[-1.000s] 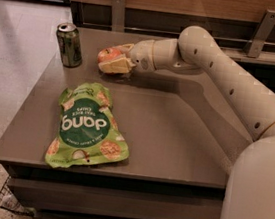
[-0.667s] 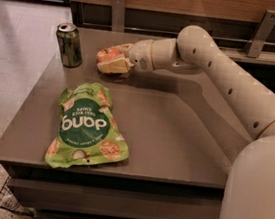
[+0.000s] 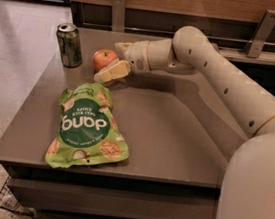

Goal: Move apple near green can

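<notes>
The red-orange apple [image 3: 104, 58] sits on the grey table [image 3: 175, 131] near its far left corner, a short way right of the dark-green can [image 3: 69, 45], which stands upright with a silver top. My gripper [image 3: 108, 61] reaches in from the right, its pale fingers [image 3: 113, 71] spread open on either side of the apple's right half. The near finger lies low along the apple's front and the far finger shows behind it. The apple rests on the table and stands apart from the can.
A flat bright-green snack bag [image 3: 87, 127] lies on the front left of the table. A wooden wall with metal brackets [image 3: 261, 32] runs behind the table. The table's left edge drops to the floor beside the can.
The gripper has opened, so more of the apple now shows. The can and the bag have not moved.
</notes>
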You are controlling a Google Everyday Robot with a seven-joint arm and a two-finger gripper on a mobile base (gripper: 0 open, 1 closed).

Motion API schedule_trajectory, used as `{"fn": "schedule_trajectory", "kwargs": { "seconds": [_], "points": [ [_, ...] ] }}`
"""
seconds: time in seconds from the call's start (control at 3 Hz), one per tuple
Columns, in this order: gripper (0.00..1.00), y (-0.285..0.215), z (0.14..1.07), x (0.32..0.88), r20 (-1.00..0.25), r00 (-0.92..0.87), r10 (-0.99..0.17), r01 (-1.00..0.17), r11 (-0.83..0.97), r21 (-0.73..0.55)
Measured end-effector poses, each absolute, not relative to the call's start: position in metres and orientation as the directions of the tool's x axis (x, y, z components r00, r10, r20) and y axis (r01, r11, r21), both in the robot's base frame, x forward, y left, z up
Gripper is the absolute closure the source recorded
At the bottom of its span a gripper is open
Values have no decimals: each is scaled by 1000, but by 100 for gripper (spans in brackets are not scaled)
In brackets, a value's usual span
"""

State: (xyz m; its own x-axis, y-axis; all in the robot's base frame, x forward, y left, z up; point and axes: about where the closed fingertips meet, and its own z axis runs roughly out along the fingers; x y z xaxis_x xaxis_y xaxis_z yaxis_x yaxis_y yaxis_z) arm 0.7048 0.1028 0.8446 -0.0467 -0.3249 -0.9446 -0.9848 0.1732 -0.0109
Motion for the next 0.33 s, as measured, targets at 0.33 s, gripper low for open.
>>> {"fn": "schedule_trajectory", "kwargs": {
  "seconds": [0.33],
  "points": [
    [0,103,845,705,-945,-47,-325,-985,173,-11]
  ]
}}
